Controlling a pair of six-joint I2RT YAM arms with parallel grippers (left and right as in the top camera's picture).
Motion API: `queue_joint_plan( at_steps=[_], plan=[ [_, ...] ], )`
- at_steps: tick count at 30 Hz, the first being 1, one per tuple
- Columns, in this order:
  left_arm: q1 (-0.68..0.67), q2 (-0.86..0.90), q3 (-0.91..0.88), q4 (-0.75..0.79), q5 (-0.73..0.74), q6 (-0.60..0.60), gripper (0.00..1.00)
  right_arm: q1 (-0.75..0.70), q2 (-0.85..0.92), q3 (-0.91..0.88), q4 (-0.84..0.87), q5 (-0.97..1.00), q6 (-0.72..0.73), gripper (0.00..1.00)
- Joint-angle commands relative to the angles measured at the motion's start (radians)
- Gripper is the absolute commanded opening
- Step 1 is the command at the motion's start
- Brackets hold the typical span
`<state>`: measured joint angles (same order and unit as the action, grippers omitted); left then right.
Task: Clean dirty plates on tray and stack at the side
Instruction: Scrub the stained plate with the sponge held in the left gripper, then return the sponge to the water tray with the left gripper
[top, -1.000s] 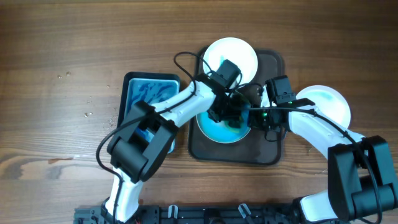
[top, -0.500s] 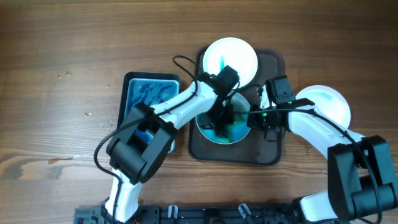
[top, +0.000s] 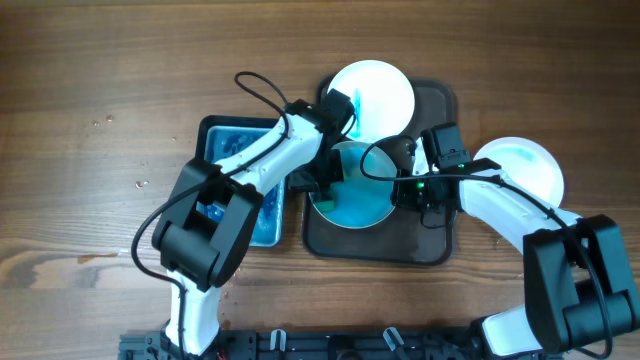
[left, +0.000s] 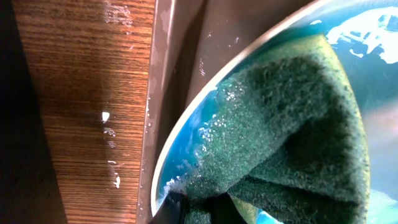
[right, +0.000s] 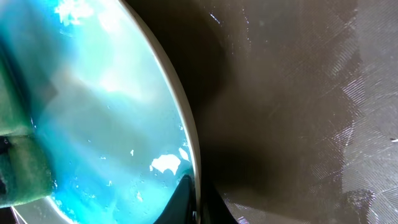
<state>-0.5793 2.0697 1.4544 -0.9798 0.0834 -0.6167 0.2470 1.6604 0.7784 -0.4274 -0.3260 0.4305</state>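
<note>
Seen from above, the dark tray (top: 440, 235) lay in the middle of the worktop (top: 100, 60). The far plate (top: 372, 92), white, sat at the tray's far end. The smeared plate (top: 355, 200), awash in blue, sat in its middle. A side plate (top: 525, 165) rested on the worktop just right of the tray, and a blue basin (top: 212, 135) lay to its left. The left arm (top: 265, 160) reached the smeared plate's left edge and the right arm (top: 495, 200) its right edge.

From the left wrist, the left fingers (left: 202, 211) were closed on a folded green sponge (left: 286, 118), which pressed on the smeared plate's wet rim beside the tray wall.

From the right wrist, the right fingers (right: 183, 193) were pinched shut on the smeared plate's rim, with shadow beneath it.

I judged two risks. A hard scrub could pull the slick rim out of that thin pinch. If the plate tipped, blue water could spill onto the tray.
</note>
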Motion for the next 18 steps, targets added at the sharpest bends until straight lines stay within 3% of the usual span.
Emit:
queue_joint_plan(
  at_steps=[1, 5, 10, 18],
  plan=[
    [0.046, -0.070, -0.032, 0.015, 0.095, -0.016, 0.04, -0.009, 0.051, -0.057, -0.033, 0.119, -0.010, 0.04],
    [0.049, -0.180, -0.032, 0.033, 0.246, 0.019, 0.04, -0.009, 0.051, -0.057, -0.033, 0.119, -0.010, 0.04],
    [0.091, -0.356, -0.032, -0.046, 0.255, 0.051, 0.04, -0.009, 0.051, -0.057, -0.033, 0.119, -0.010, 0.04],
    [0.298, -0.499, -0.039, -0.218, -0.132, 0.063, 0.04, -0.009, 0.051, -0.057, -0.032, 0.119, -0.010, 0.04]
  ],
)
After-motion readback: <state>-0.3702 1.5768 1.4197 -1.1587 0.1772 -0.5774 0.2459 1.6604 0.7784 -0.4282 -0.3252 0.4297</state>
